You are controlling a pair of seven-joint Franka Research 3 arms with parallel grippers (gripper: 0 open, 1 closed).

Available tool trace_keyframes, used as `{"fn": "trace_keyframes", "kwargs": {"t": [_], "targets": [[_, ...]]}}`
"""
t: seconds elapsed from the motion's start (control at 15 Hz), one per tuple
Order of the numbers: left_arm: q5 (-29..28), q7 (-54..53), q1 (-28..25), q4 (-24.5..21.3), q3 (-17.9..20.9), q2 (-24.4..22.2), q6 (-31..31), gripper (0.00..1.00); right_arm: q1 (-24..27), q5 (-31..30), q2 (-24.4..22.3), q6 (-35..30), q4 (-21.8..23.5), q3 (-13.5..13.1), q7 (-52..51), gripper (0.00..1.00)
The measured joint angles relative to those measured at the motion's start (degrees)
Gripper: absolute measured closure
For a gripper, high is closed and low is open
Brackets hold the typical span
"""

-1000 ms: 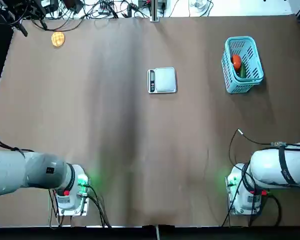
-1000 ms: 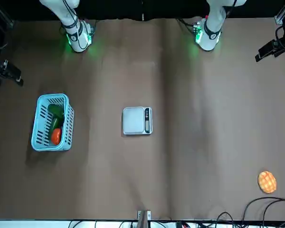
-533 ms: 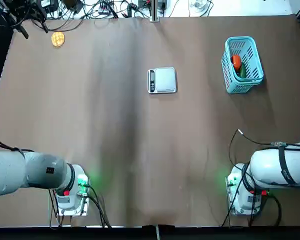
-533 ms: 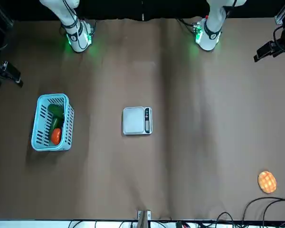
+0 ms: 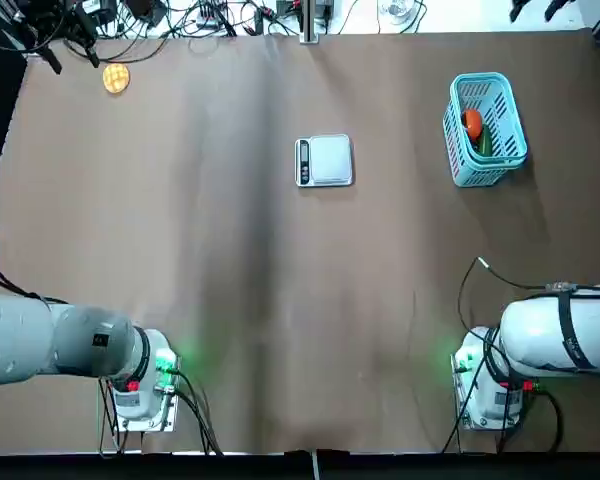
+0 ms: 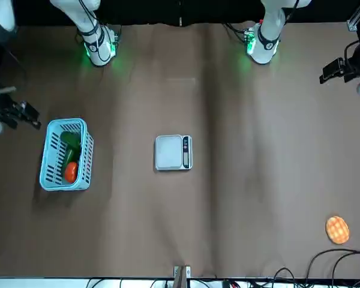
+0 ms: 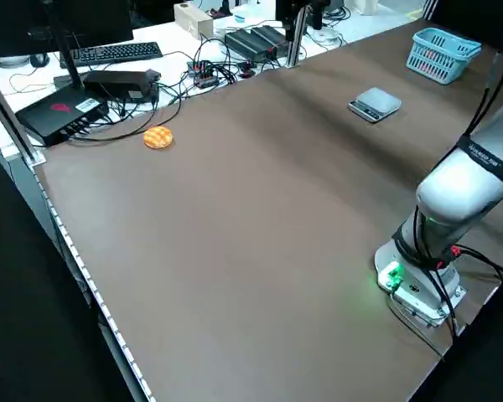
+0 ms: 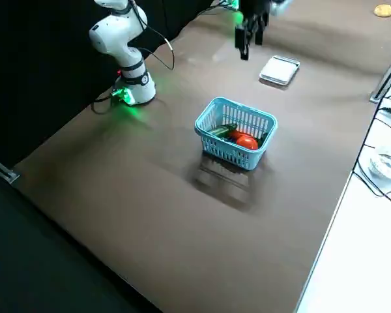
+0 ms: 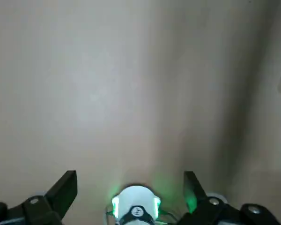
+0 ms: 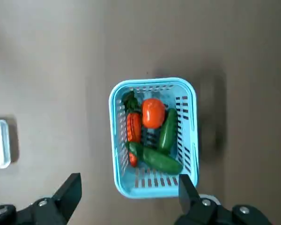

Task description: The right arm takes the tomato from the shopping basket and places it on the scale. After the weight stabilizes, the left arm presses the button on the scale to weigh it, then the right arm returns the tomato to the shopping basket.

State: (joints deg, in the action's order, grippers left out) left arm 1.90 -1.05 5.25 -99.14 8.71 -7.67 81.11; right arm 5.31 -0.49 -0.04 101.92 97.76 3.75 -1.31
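The tomato (image 10: 152, 112) lies in the light-blue shopping basket (image 10: 189, 117) among green vegetables and a longer red one; it also shows as an orange spot, the tomato (image 5: 472, 122), in the top view. The scale (image 5: 324, 161) sits bare at mid-table, its dark strip on the robot's left side. My right gripper (image 10: 129, 180) hangs open and empty high above the basket, and in the front view the right gripper (image 6: 25, 114) shows just beside the basket (image 6: 51, 153). My left gripper (image 9: 131, 174) is open and empty, raised at the robot's left, far from the scale.
A flat yellow-orange disc (image 5: 116, 77) lies at the far left corner. Cables and electronics (image 7: 101, 92) crowd the far edge beyond the table. The arm bases (image 5: 145, 385) glow green at the near edge. Wide bare brown tabletop (image 5: 280, 300) stretches around the scale.
My right gripper has moved away from its base and closer to the basket in the front view. The left gripper has shifted slightly. Tomato, basket and scale have stayed put.
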Motion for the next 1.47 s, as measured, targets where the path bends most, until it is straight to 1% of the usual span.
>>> {"fn": "trace_keyframes", "kwargs": {"t": [0.2,0.33,0.47,0.6,0.73,0.8,0.93,1.07,1.13,1.33,1.47], "targets": [[-0.2,-4.5,0.0,1.1,-0.6,2.0,0.9,0.0,0.1,0.0,1.8,6.0,4.4,-0.2,0.0,0.08],[-1.1,-7.6,0.0,1.4,-1.4,2.9,1.0,0.0,0.1,0.0,4.0,11.4,7.0,-0.3,0.0,0.08],[-1.3,-9.8,0.0,1.6,-1.7,3.2,1.0,0.0,0.1,0.0,6.7,16.0,9.3,-0.3,0.0,0.08],[-1.3,-11.9,-0.2,1.6,-1.7,3.2,1.1,0.0,0.4,-0.1,8.8,22.1,12.6,-0.4,0.0,0.08],[-1.3,-14.3,-0.2,1.6,-1.7,3.4,1.6,0.0,1.4,-0.1,9.9,27.6,16.3,-0.5,0.0,0.08],[-1.3,-15.4,-0.1,1.6,-1.8,3.4,1.8,0.0,2.0,-0.1,10.1,29.2,17.7,-0.6,-0.1,0.08],[-1.3,-18.1,0.0,1.6,-2.5,3.6,2.6,0.0,2.7,-0.1,10.9,30.9,19.0,-0.7,-0.1,0.08],[-1.3,-22.0,0.0,1.6,-3.9,3.8,3.2,0.0,2.8,-0.1,12.5,32.6,19.2,-0.7,-0.1,0.07],[-1.3,-27.3,0.0,1.6,-5.6,4.1,3.8,0.0,2.8,-0.1,14.5,33.5,19.2,-0.5,-0.1,0.07],[-1.5,-33.7,0.1,1.6,-8.7,4.6,4.9,0.0,2.6,-0.1,16.9,35.2,19.2,-0.4,-0.1,0.07],[-3.1,-38.4,0.1,1.6,-10.6,4.9,5.0,0.0,2.6,-0.1,18.1,36.6,19.2,-0.4,-0.1,0.07]]}}
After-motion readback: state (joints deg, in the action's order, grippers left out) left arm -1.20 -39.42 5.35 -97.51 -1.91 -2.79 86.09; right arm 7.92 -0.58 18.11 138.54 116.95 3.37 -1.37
